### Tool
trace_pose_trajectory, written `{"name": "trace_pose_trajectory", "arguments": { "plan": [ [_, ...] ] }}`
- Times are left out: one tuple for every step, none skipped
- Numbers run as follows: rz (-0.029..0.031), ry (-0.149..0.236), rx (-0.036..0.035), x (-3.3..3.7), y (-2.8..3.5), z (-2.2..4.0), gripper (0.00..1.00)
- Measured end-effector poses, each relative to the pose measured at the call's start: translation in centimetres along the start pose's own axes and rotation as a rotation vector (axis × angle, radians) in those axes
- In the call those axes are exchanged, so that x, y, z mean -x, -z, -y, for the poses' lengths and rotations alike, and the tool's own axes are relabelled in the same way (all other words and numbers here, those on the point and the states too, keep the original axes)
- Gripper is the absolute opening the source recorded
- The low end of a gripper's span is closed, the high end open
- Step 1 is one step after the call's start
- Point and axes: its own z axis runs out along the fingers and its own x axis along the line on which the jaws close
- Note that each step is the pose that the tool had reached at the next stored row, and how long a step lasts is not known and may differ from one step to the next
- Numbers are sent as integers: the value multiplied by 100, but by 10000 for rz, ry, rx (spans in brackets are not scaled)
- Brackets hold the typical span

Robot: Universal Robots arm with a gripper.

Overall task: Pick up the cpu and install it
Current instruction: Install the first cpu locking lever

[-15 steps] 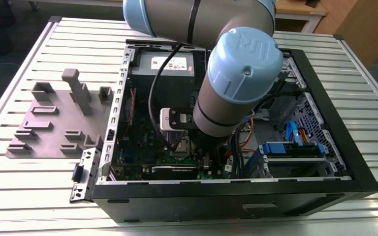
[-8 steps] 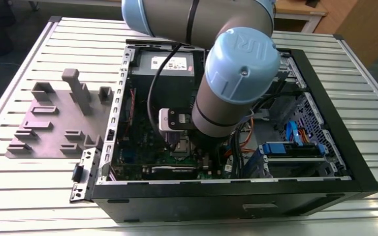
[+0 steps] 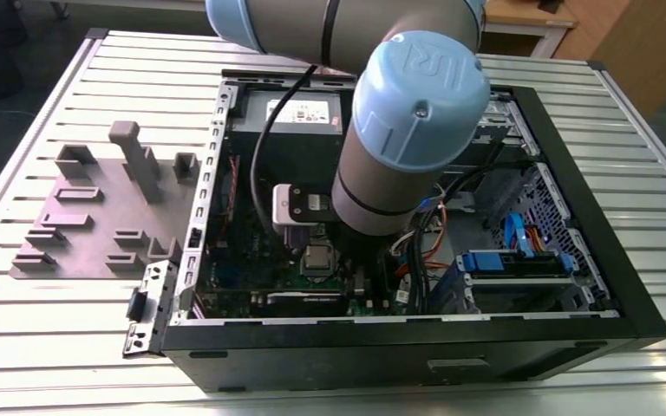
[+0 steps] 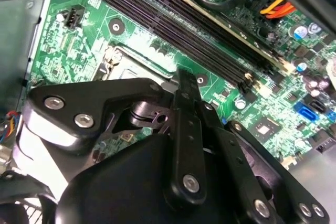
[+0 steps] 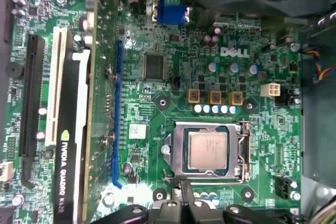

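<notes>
The arm (image 3: 408, 130) reaches down into the open computer case (image 3: 593, 199), which lies on its side on the slatted desk (image 3: 67, 364). This turns the motherboard (image 5: 157, 77) face up, so it can be approached from straight above. The cpu (image 5: 207, 149) lies flat in its socket, silver top up, squared off inside the metal socket frame (image 5: 242, 150) that borders it. Nothing holds it, and it looks seated rather than merely dropped in, though I cannot tell whether the frame is latched over it.

The gripper (image 5: 184, 187) hangs low over the board just beside one edge of that socket, not over the chip itself. In both wrist views its fingers (image 4: 182, 90) are drawn together into a single dark bar with nothing between them (the linkages fold out evenly on either side, as they do when it is closed), so it carries nothing. Held tips down and close to the frame, it reads as working at the socket rather than carrying, and the picking up and placing of the chip appear done.

Room around the socket is tight. Memory slots (image 4: 173, 22) run along one side, a graphics card (image 5: 68, 150) stands on edge further off, and cables (image 3: 519, 238) crowd the drive bay toward the exterior view's right. On the desk, at the exterior view's left of the case, a gray fixture plate (image 3: 101, 208) with raised blocks sits well apart from the arm
</notes>
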Motion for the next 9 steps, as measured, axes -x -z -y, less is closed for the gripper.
{"name": "trace_pose_trajectory", "arguments": {
  "plan": [
    [-2, 0, 0, 1, 13, -1, 11],
    [0, 0, -1, 2, 17, -1, 11],
    [2, 0, -2, 2, 17, 0, 11],
    [2, 0, -1, 2, 17, 0, 11],
    [1, -1, -1, 2, 17, 0, 11],
    [-1, 0, 0, 2, 19, 2, 11],
    [-1, 0, -1, 2, 19, 4, 11],
    [-1, 0, 0, 2, 18, 4, 11],
    [-1, 0, 0, 2, 19, 5, 11]
  ]
}}
